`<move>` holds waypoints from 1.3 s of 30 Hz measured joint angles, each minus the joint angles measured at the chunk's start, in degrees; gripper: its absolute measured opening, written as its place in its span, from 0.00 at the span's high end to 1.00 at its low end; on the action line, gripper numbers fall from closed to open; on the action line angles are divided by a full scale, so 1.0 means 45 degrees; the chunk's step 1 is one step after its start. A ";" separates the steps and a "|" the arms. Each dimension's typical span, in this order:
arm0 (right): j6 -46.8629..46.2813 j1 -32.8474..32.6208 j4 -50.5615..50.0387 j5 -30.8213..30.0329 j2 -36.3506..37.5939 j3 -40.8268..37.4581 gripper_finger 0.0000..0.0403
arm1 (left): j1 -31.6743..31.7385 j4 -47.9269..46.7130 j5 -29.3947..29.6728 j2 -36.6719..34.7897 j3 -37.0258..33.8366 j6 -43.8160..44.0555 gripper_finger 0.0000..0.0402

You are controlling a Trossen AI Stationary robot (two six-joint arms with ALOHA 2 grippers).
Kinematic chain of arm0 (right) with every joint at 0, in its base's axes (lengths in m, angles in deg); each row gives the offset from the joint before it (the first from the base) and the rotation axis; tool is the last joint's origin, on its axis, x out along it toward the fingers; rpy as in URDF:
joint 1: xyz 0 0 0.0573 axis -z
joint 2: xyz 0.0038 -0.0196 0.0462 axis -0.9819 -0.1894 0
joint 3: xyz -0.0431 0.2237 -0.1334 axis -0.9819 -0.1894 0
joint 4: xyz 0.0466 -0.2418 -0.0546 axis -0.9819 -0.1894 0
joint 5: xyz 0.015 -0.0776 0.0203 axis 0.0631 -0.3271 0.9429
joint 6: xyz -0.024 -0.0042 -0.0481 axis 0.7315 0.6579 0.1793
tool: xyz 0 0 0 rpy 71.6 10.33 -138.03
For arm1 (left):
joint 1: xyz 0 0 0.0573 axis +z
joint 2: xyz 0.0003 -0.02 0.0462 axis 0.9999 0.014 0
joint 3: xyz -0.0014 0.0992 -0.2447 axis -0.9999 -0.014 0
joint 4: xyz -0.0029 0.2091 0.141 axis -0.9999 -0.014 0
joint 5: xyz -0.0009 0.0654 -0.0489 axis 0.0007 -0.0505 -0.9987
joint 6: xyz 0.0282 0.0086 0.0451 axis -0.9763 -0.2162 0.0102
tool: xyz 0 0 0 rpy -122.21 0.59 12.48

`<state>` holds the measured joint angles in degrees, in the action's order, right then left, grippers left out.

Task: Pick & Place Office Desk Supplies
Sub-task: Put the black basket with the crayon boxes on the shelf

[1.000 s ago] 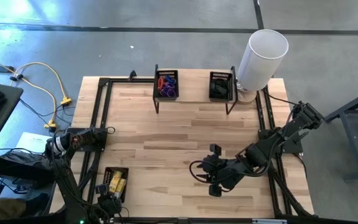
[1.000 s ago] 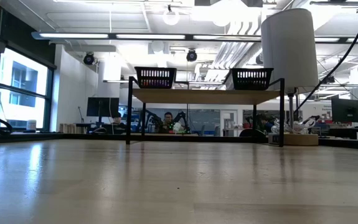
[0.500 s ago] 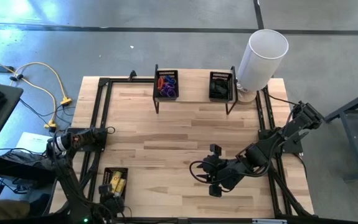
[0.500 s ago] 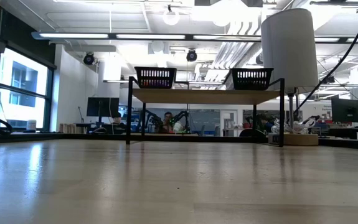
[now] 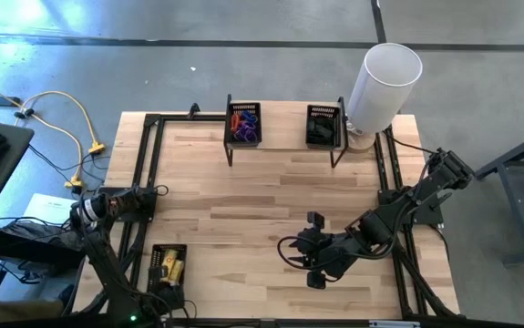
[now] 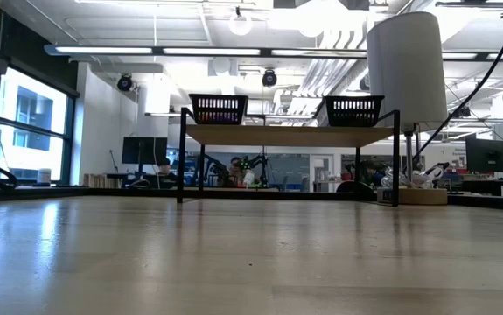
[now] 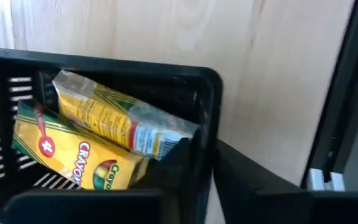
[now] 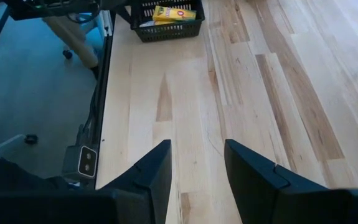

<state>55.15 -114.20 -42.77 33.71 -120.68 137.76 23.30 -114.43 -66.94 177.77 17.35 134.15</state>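
Yellow crayon packets (image 7: 91, 143) lie tilted on each other in a black mesh tray (image 5: 157, 260) at the table's near left corner. My left gripper (image 5: 163, 296) points down at the near end of that tray, close over the packets. My right gripper (image 5: 314, 271) hangs open over bare wood near the table's middle right, with nothing between its fingers (image 8: 157, 171). The right wrist view shows the tray with the packets (image 8: 174, 14) farther off. Coloured loops (image 5: 243, 126) fill one far tray, and dark pieces (image 5: 322, 132) fill the other.
The two far trays sit on a raised wooden shelf (image 6: 290, 133) at the table's far edge. A tall white cylinder (image 5: 385, 82) stands at the far right corner. A black frame (image 5: 148, 173) runs along the table's edges. Bare wood (image 5: 252, 210) lies between the arms.
My left gripper has sunk a little toward the near-left tray and rolled slightly. My right arm has kept still.
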 joint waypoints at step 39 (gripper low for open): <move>-0.5302 0.0960 -0.1976 0.0020 0.0000 0.0000 0.66 | 0.5281 -0.2272 0.0447 -0.0047 -0.0038 -1.7462 0.99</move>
<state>31.29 -109.88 -51.66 33.80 -120.68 137.76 47.07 -124.65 -64.93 177.56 17.18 55.57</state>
